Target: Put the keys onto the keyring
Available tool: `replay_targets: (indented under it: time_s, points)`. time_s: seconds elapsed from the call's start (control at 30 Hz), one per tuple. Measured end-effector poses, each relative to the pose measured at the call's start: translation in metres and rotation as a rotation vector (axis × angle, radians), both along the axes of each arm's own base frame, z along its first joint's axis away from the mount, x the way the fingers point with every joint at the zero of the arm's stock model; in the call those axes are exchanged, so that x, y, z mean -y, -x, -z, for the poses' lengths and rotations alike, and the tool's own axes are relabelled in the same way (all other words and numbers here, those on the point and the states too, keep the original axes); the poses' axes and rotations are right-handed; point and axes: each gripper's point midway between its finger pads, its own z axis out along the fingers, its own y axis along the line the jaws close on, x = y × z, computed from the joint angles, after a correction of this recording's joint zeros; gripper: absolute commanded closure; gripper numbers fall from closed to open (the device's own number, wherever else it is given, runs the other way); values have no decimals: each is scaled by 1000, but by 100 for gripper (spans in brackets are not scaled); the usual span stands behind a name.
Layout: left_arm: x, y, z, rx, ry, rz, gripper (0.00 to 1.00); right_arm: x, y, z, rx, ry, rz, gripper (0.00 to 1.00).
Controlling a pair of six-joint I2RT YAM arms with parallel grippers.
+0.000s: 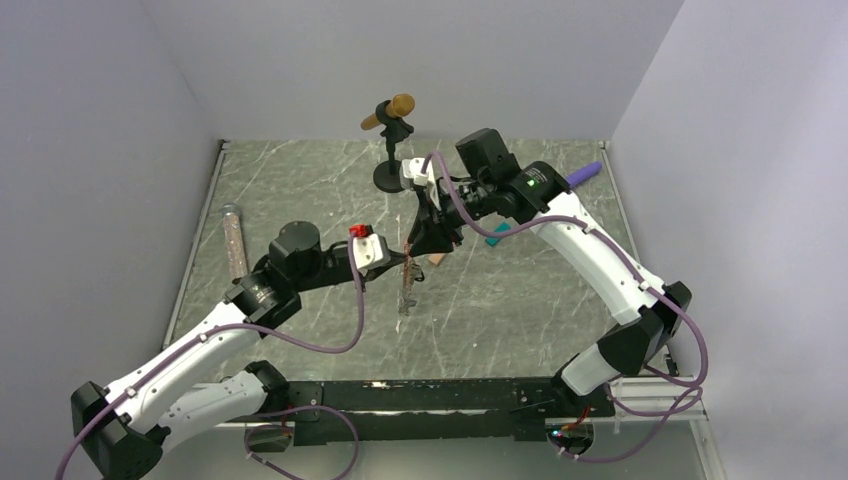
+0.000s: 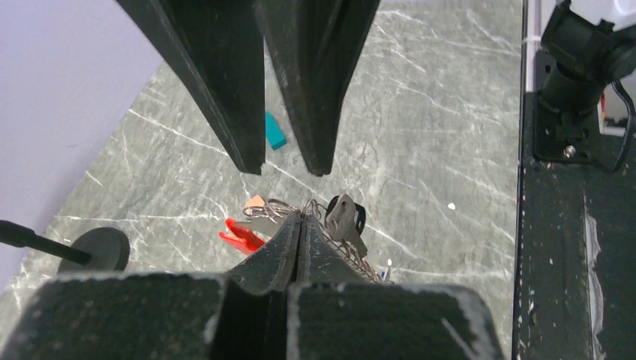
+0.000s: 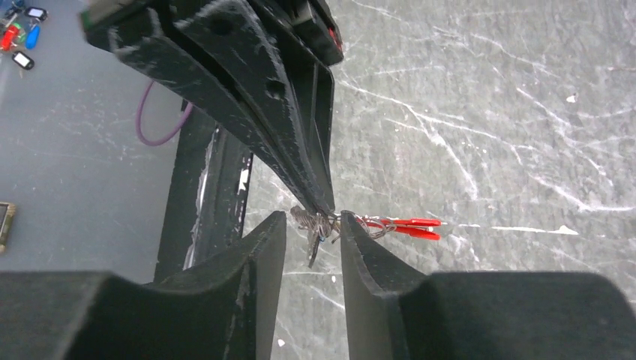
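My left gripper (image 2: 300, 219) is shut on the wire ring of the keyring (image 2: 279, 210) and holds it above the table. The red clip (image 2: 240, 235) sticks out on one side. A key (image 2: 343, 217) with a black head and silvery blade hangs at the ring on the other side, and the thin chain (image 1: 408, 285) dangles below. My right gripper (image 3: 313, 219) is open, its jaws either side of the ring and the hanging key bunch (image 3: 311, 234). The red clip (image 3: 401, 225) lies just past its right finger. Both grippers meet at mid-table (image 1: 415, 245).
A tan block (image 2: 255, 201) and a teal block (image 2: 274, 132) lie on the marble table under the grippers. A black stand (image 1: 392, 176) with a wooden handle is at the back. A clear tube (image 1: 234, 240) lies at the left edge and a purple object (image 1: 586, 172) at the back right.
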Motion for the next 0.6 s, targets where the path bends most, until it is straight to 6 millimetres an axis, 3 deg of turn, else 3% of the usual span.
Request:
replay_targets:
  time_s: [0.27, 0.43, 0.6]
  points:
    - [-2, -1, 7, -86, 221, -82, 100, 5, 4, -15, 2, -61, -8, 60]
    - [-7, -5, -5, -117, 411, -139, 100, 11, 7, -20, -15, -86, -1, 60]
    - [-13, -8, -23, -118, 565, -163, 100, 16, -2, -20, -41, -103, 43, 58]
